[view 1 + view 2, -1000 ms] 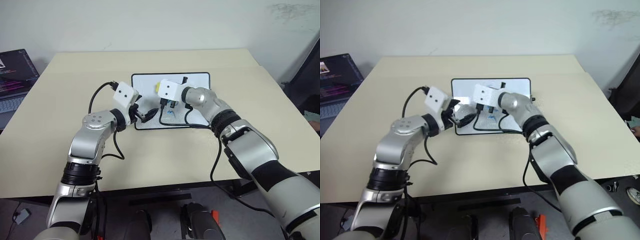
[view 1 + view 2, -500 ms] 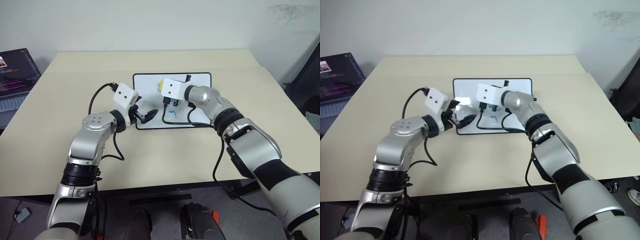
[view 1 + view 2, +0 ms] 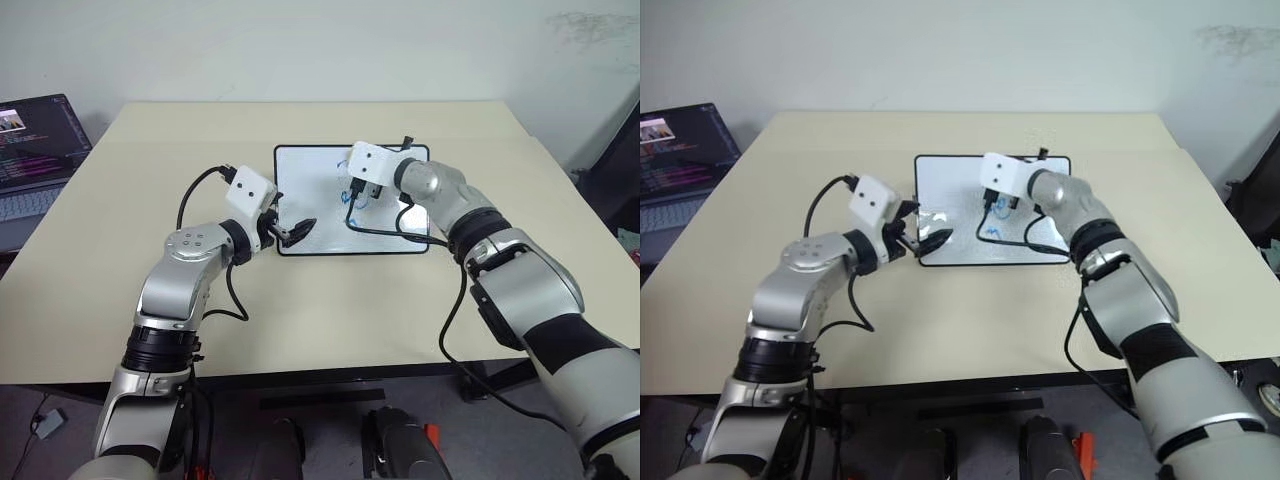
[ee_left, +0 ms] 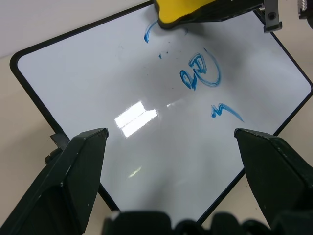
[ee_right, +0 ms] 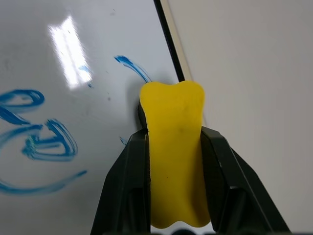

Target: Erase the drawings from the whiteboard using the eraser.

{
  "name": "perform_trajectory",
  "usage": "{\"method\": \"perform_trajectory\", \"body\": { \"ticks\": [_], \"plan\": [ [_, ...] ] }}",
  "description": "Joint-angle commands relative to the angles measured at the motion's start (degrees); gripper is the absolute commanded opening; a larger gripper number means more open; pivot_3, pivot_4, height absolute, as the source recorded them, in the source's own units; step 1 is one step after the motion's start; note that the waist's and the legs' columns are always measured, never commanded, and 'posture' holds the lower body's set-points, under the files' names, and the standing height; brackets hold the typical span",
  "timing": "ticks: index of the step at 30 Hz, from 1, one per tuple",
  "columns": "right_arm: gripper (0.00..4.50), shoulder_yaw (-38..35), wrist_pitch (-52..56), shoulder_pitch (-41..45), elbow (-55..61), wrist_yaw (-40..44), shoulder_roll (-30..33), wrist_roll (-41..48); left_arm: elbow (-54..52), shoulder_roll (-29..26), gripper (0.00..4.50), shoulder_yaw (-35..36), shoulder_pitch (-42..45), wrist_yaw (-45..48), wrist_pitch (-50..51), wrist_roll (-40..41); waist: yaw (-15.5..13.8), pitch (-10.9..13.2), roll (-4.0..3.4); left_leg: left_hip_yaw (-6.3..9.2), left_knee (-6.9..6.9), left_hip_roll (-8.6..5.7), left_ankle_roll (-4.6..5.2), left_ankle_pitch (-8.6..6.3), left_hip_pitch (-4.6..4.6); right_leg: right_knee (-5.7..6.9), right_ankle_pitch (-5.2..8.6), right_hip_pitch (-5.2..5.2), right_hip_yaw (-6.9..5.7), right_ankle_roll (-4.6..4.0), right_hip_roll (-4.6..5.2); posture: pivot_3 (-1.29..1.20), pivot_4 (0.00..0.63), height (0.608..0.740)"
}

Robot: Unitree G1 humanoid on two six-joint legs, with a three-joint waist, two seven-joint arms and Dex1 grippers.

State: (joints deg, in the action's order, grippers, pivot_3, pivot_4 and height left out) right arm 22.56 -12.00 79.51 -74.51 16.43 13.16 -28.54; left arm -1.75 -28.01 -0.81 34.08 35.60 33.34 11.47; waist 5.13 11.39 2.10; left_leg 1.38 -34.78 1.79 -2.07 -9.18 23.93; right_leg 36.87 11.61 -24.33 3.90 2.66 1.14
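Note:
The whiteboard (image 3: pixel 310 175) lies flat in the middle of the table, black-framed and glossy. My right gripper (image 5: pixel 173 134) is shut on the yellow eraser (image 5: pixel 174 147), whose tip rests on the board close to its far edge. Beside the eraser are the drawings: a short blue arc (image 5: pixel 132 66), a blue swirl (image 4: pixel 200 73) and a blue zigzag (image 4: pixel 225 111) nearer to me. My left gripper (image 3: pixel 298 231) stands open at the board's near-left corner, its fingers (image 4: pixel 83 166) spread wide over the white surface with nothing between them.
A black cable (image 3: pixel 385 228) from my right wrist loops over the board's near part. An open laptop (image 3: pixel 35 140) sits off the table's left side. The beige table (image 3: pixel 150 160) extends on all sides of the board.
My right gripper has carried the eraser to the right and toward the board's far edge. The left gripper has kept its place. The camera has shifted slightly.

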Motion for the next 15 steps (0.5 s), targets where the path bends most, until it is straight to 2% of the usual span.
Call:
{"method": "perform_trajectory", "body": {
  "ticks": [1, 7, 15],
  "plan": [
    [1.03, -0.4, 1.6, 0.7, -1.1, -0.5, 1.6, -0.5, -1.5, -0.3, 4.50, 0.6, 1.4, 0.0, -0.9, 0.3, 0.0, 0.0, 0.00, 0.00, 0.00, 0.00, 0.00, 0.00, 0.00, 0.00, 0.00, 0.00, 0.00, 0.00, 0.00, 0.00, 0.150, 0.740],
    [1.02, -0.1, 0.7, 0.7, -0.6, 0.3, -0.6, -0.3, -1.2, -0.3, 4.50, 0.5, 1.6, 0.0, -1.0, 0.2, 0.0, 0.0, 0.00, -0.01, 0.00, 0.00, 0.00, 0.00, 0.00, 0.00, 0.00, 0.00, 0.00, 0.00, 0.00, 0.00, 0.150, 0.740],
    [1.02, -1.4, 1.6, 2.1, -0.3, 0.4, -7.1, 1.5, -1.9, -0.2, 4.50, 0.7, 1.3, -0.2, -0.7, 0.3, 1.4, 0.0, 0.00, 0.02, 0.02, 0.01, 0.00, 0.00, -0.07, 0.07, -0.01, -0.02, 0.01, -0.01, -0.03, 0.00, 0.150, 0.740]
  ]
}}
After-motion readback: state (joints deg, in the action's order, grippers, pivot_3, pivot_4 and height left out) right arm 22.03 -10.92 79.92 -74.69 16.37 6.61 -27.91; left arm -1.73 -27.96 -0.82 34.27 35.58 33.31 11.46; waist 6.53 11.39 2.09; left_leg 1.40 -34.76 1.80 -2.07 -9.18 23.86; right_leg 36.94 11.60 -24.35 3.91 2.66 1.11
